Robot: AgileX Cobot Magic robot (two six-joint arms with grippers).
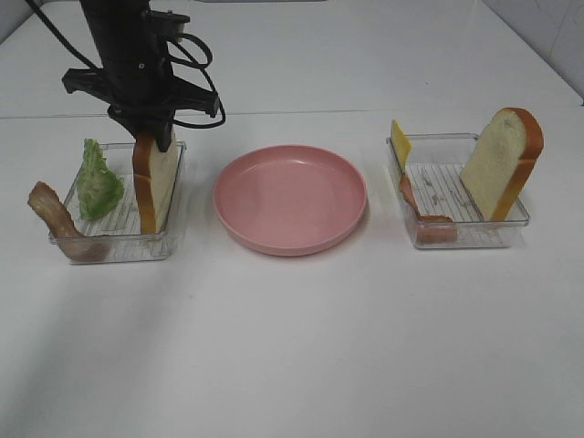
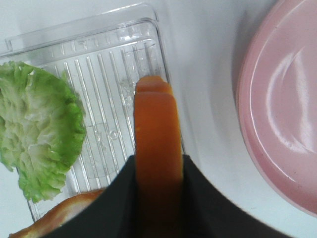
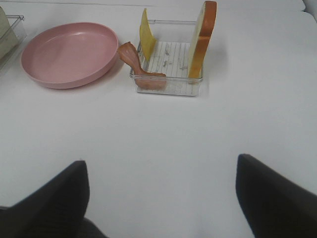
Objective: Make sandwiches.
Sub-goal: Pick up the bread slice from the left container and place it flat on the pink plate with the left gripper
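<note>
1. My left gripper (image 1: 155, 137) is clamped on the top crust of the first bread slice (image 1: 157, 187). One jaw presses each flat side of it.
2. This slice stands upright on its edge inside the left tray (image 1: 137, 248), against the tray wall nearest the pink plate (image 1: 290, 196). I cannot tell whether its lower edge touches the tray floor.
3. In the same tray, on the side away from the plate, the lettuce leaf (image 1: 99, 182) stands upright. The first bacon strip (image 1: 55, 214) hangs over the tray corner farthest from the plate.
4. My right gripper (image 3: 161, 198) has its jaws spread wide and grips nothing. It hovers above the bare white table (image 3: 163, 129), well apart from the plate.
5. The right tray (image 1: 474, 239) sits on the opposite side of the plate from the left tray.
6. In it, the second bread slice (image 1: 502, 164) leans upright at the end away from the plate.
7. The cheese slice (image 1: 400, 143) stands at the end nearest the plate. The second bacon strip (image 1: 436, 222) drapes over that same end.
</note>
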